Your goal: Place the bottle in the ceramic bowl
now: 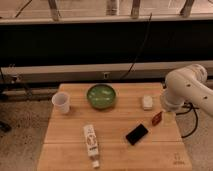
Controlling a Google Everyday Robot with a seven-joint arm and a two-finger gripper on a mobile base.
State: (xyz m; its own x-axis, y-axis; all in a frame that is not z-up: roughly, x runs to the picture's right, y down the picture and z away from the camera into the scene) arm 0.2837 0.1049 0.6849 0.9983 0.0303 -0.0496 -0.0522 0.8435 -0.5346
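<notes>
The slim white bottle (91, 143) with a brownish-red label lies flat on the wooden table (65, 150), near the front, cap pointing toward the front edge. The glossy green ceramic bowl (101, 96) stands at the table's back middle, holding nothing that I can see. My white arm (187, 87) reaches in from the right. The gripper (168, 117) hangs over the table's right edge, far to the right of the bottle and to the right of the bowl, holding nothing that I can see.
A translucent white plastic cup (61, 102) stands left of the bowl. A flat black object (136, 134) lies right of the bottle. A small white object (147, 102) and a small red object (157, 118) lie near the gripper. Cables and a dark wall run behind the table.
</notes>
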